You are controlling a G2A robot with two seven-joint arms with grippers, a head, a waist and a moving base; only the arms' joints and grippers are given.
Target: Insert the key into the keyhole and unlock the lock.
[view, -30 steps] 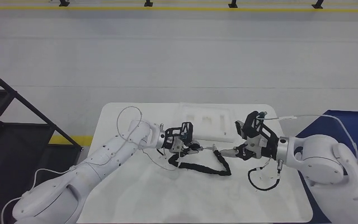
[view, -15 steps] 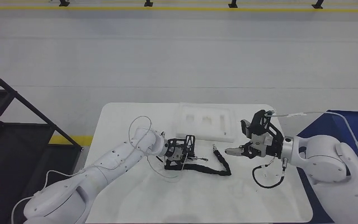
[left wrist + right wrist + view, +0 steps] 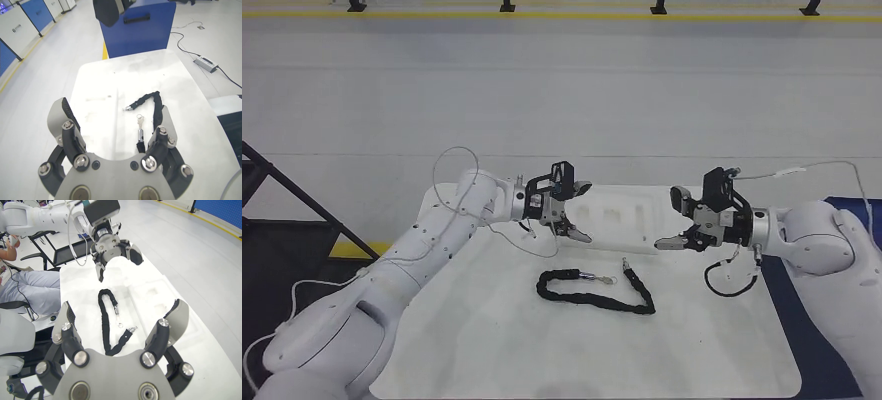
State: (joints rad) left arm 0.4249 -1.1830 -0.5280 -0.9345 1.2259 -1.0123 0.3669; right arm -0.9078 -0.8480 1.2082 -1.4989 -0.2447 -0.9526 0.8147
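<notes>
A black-sleeved chain lock [image 3: 592, 296] [image 3: 157, 108] [image 3: 105, 317] lies curved on the white table [image 3: 492, 340]. Its two ends lie apart. One end is a metal cylinder [image 3: 140, 134] [image 3: 115, 309] with a small key [image 3: 140, 119] [image 3: 118, 321] sticking out of it. The other end is a short metal pin [image 3: 126, 108] [image 3: 133, 329] [image 3: 625, 266]. My left gripper [image 3: 580, 212] [image 3: 113, 109] hangs open and empty above the table's far side, away from the chain. My right gripper [image 3: 667, 220] [image 3: 122, 308] is open and empty too, raised to the right of the chain.
A white foam tray [image 3: 617, 215] [image 3: 157, 294] with shallow pockets sits at the table's far edge, between the two grippers. A blue cabinet [image 3: 136, 30] stands past the table's right side. A black rack [image 3: 282, 230] stands to its left.
The left gripper let go of the chain's key end and rose toward the table's far side; the right gripper, already open, moved that way too. That end, held a second ago, now lies on the table.
</notes>
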